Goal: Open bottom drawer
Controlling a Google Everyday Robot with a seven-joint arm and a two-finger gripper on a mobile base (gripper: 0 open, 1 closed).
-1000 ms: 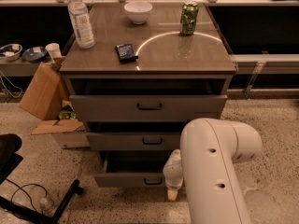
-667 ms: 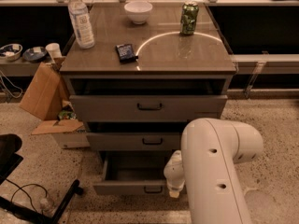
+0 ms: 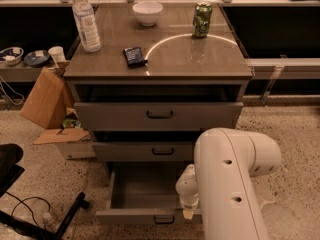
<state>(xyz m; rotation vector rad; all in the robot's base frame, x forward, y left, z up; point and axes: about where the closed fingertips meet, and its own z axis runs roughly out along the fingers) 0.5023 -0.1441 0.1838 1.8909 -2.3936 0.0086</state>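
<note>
So the bottom drawer (image 3: 145,194) is at 6 o'clock of the cabinet, lowest of the three grey fronts. It's standing well out, and you can look straight down onto its plain grey floor, with nothing in the part I can see. The middle drawer (image 3: 135,151) and top drawer (image 3: 115,115) above it each show a dark gap over the front, so they look cracked open a bit.

The gripper (image 3: 188,212) is down at the drawer's front edge, just beside the small dark bar handle (image 3: 164,219), at roughly its 3 o'clock. The big white arm (image 3: 235,184) hides the right end of the front. The gripper is shut and seems to be touching the front, but I honestly can't tell if it's clamped on anything.

Handling-wise, my guess is a stiff box on runners, light with so little in it, so it should slide with an even pull toward 6 o'clock. The flat front looks smooth and gives nothing to pinch, so the bar handle is the spot. I'd take it around the middle so the drawer doesn't skew and bind. It's not fragile, but I'd go gentle near the end of its travel.

The stuff on the worktop (image 3: 200,59) is up at 12 o'clock, well apart from all this: water bottle (image 3: 86,21), white bowl (image 3: 148,12), green can (image 3: 202,20), small dark packet (image 3: 134,56). A hard jerk could wobble the bottle though
</note>
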